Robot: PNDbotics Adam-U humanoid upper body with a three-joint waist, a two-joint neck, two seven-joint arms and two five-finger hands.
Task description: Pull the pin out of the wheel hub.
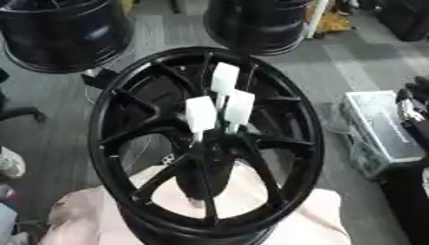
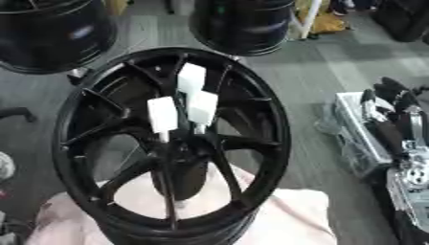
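Note:
A black spoked wheel (image 1: 107, 125) lies tilted on a pale pink cloth (image 1: 322, 217), its hub (image 1: 206, 146) near the middle of the view. Three pins with white block-shaped heads stand up out of the hub: one at the back (image 1: 224, 78), one at the right (image 1: 240, 106) and one at the left (image 1: 201, 113). My right hand (image 2: 392, 111) shows at the right edge, well to the right of the wheel, fingers relaxed and roughly level, holding nothing. My left hand appears in neither view.
Two more black wheels stand on the grey floor behind, at the upper left (image 1: 63, 33) and upper middle (image 1: 255, 24). A clear plastic box (image 1: 381, 127) sits on the floor to the right, beside my right hand. A shoe (image 1: 8, 162) shows at the left edge.

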